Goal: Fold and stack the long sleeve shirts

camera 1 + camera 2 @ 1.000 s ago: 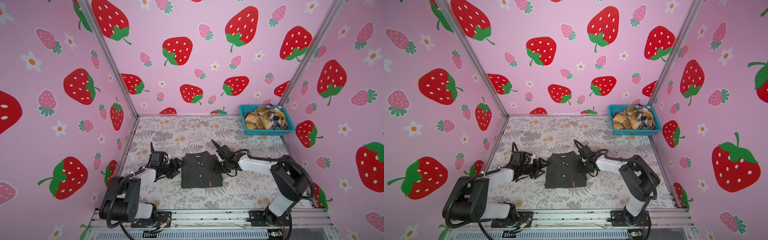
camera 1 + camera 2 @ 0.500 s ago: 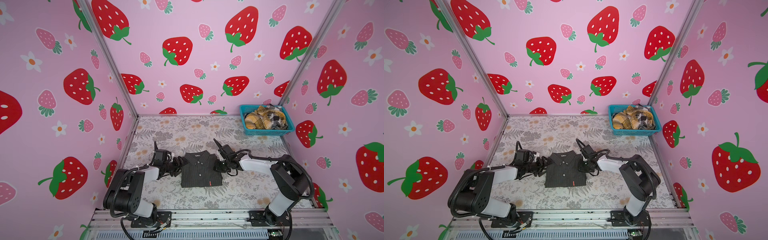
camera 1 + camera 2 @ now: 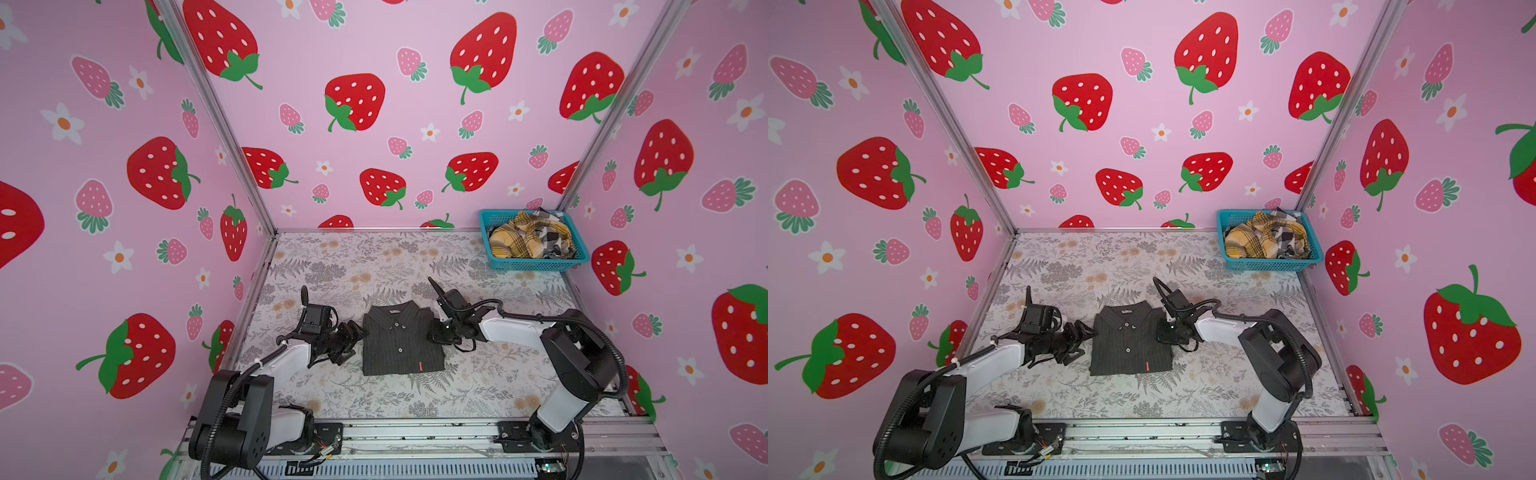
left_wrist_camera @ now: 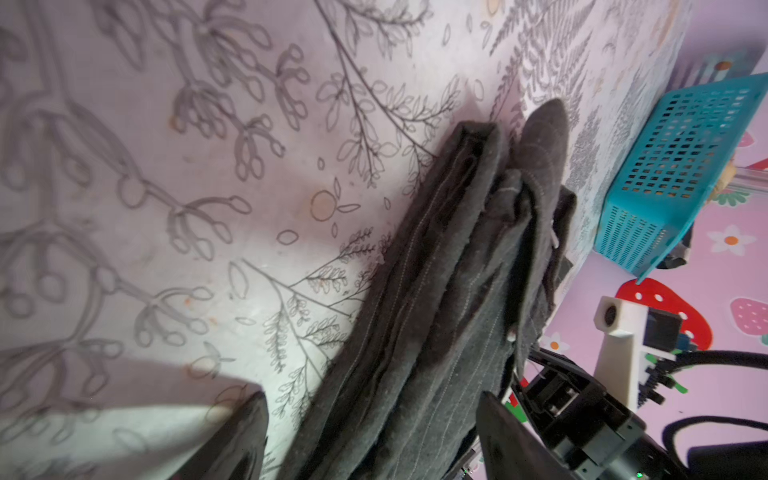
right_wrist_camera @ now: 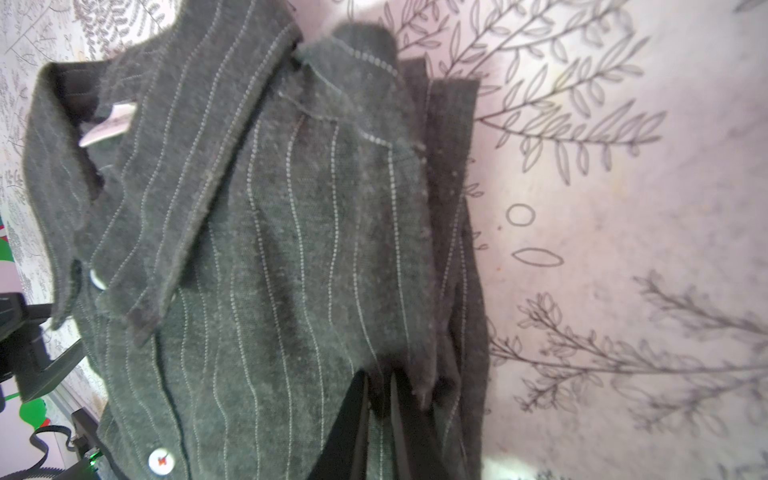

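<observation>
almost shut, the right gripper point(image 5: 380, 388) has its 2 fingers point(image 5: 353, 428) pinched on a fold at the edge of the shirt point(image 5: 257, 249). only a thin slit of dark cloth shows between them. just past those fingers the shirt's stacked layers run along the table point(image 5: 623, 208). further out from them the collar point(image 5: 166, 124) lies open with a pale label point(image 5: 110, 124) inside it.

the left gripper point(image 3: 354, 338) is spread wide. in the left wrist view its 2 fingers point(image 4: 245, 440) stand well apart, with the opposite folded edge of the shirt lying between them. whether either finger touches the cloth i cannot tell.

in both top views the 2 grippers face each other across the shirt. it lies flat on the table between the 2 pairs of fingers as a neat dark pinstriped rectangle. its collar is on the far side, a row of buttons point(image 3: 397, 324) runs down its middle, and a small red tag point(image 3: 420, 366) sits by its near edge.

well beyond the right fingers, in the far corner, a teal basket point(image 3: 536, 264) holds a plaid shirt point(image 3: 515, 241) and a check shirt point(image 3: 555, 237) bundled together.
</observation>
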Tool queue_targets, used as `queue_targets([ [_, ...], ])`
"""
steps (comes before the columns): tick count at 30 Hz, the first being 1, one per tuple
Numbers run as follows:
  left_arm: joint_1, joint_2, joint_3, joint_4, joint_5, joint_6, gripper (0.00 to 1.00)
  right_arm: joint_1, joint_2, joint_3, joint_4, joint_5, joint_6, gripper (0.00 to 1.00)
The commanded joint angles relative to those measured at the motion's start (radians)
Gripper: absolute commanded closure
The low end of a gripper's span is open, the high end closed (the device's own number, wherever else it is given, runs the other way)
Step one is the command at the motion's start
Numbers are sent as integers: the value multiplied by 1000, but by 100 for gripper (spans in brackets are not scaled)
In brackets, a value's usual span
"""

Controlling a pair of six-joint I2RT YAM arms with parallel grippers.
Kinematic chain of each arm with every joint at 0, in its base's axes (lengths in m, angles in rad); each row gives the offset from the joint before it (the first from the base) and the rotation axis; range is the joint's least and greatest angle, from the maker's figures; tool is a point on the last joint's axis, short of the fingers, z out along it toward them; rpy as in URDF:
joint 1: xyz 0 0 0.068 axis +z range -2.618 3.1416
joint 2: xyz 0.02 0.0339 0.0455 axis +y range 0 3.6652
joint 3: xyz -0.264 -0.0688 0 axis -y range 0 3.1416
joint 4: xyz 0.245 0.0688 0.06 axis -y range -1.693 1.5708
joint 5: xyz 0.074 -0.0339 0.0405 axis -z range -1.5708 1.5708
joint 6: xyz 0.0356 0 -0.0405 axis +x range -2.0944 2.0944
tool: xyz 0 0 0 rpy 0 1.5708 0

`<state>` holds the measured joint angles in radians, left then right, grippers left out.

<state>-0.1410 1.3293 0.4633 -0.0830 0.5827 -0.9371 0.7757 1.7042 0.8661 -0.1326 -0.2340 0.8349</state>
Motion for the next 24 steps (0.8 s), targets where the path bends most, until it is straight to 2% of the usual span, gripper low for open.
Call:
queue_targets([
  [1, -5, 129, -73, -13, -20, -29, 19, -6, 52, -60, -88, 55, 8, 85],
  [6, -4, 184, -72, 45, 5, -42, 21, -9, 41, -54, -100, 72, 10, 86],
  [10, -5, 163, -60, 18, 4, -32, 26, 37, -39, 36, -172, 163, -39, 85],
  [14, -4, 112, -40, -67, -32, -1, 29, 81, -75, 153, -194, 161, -104, 81],
  [20, -3, 72, -16, -166, -76, 36, 32, 132, 39, 317, -194, 135, -166, 82],
  [24, -2, 86, -10, -183, -81, 52, 28, 134, 115, 359, -184, 118, -157, 82],
])
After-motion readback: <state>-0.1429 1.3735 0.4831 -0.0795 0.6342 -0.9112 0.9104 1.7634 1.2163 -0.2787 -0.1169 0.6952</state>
